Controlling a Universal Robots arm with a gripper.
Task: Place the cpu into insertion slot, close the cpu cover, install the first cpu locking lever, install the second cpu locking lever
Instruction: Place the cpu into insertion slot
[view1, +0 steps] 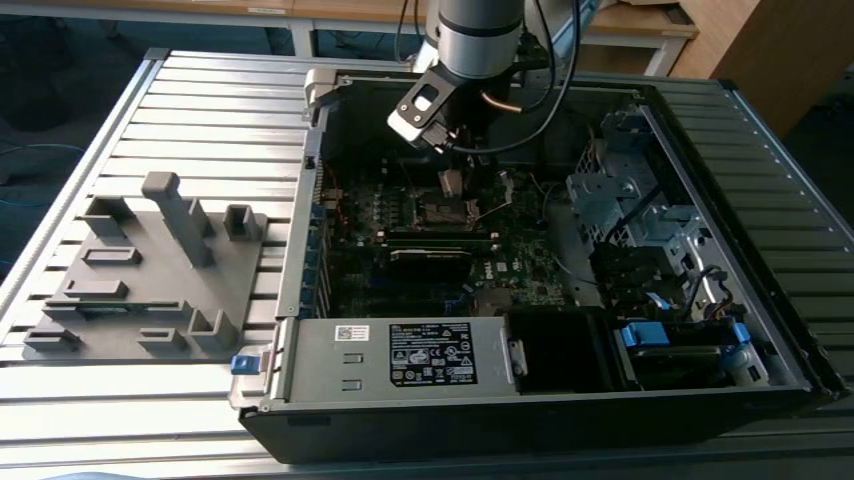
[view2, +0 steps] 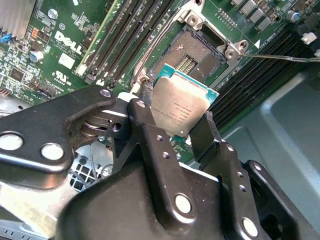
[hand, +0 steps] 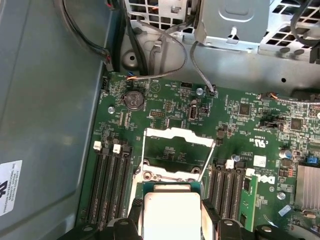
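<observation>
The cpu is clamped between the two black jaws, which grip it by opposite edges, its silver top and green rim showing between them. It hangs above the socket and is not seated; the socket's pin field lies bare below it. In the first wrist view the cpu sits just short of the cover, which is swung up off the socket, with green board visible through its window. A thin lever juts out sideways beside the socket, unlatched. Black memory slots run along both sides of the socket.

In the exterior view the arm reaches down into the open case, holding the cpu over the middle of the motherboard. The case lies on a slatted metal bench. On the exterior view's left, a grey fixture with upright pegs rests on the bench just beside the case.
</observation>
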